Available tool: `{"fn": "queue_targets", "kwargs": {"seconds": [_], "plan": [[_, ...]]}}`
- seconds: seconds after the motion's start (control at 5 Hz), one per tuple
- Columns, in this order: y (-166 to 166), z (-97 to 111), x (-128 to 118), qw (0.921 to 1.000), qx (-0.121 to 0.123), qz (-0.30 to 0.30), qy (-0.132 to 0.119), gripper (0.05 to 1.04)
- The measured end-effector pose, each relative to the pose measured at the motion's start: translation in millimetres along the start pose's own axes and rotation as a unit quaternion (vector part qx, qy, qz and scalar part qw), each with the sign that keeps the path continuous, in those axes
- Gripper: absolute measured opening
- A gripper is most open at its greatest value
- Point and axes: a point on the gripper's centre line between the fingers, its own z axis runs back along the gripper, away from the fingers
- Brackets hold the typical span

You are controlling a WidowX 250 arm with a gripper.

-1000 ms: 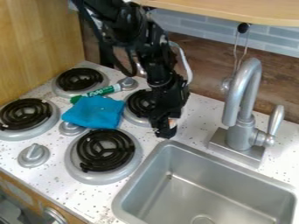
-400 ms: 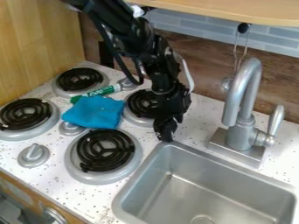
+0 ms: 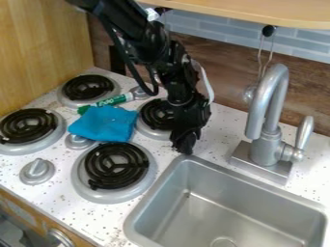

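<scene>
White spotty desk (image 3: 64,205) | black claw (image 3: 185,144) by far-left corner of sink (image 3: 228,205) | blue cloth (image 3: 103,124) left of claw, bit farther | can't tell if claw is spread or pinching

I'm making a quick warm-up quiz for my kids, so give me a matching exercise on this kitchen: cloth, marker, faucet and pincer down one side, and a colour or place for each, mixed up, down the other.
Column one
1. cloth
2. marker
3. faucet
4. pincer

Column two
A. by the corner of the sink nearest the burners
B. green and white
C. standing behind the sink
D. blue

Right pairs: 1-D, 2-B, 3-C, 4-A
</scene>
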Motion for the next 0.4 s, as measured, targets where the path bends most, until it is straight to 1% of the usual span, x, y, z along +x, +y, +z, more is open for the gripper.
{"fn": "queue_targets", "kwargs": {"seconds": [0.2, 0.4], "plan": [[-4.9, -2.5, -2.9, 1.0000, -0.003, 0.000, 0.007, 0.615], [-26.2, 9.0, -15.3, 0.9993, -0.019, 0.026, 0.019, 0.615]]}}
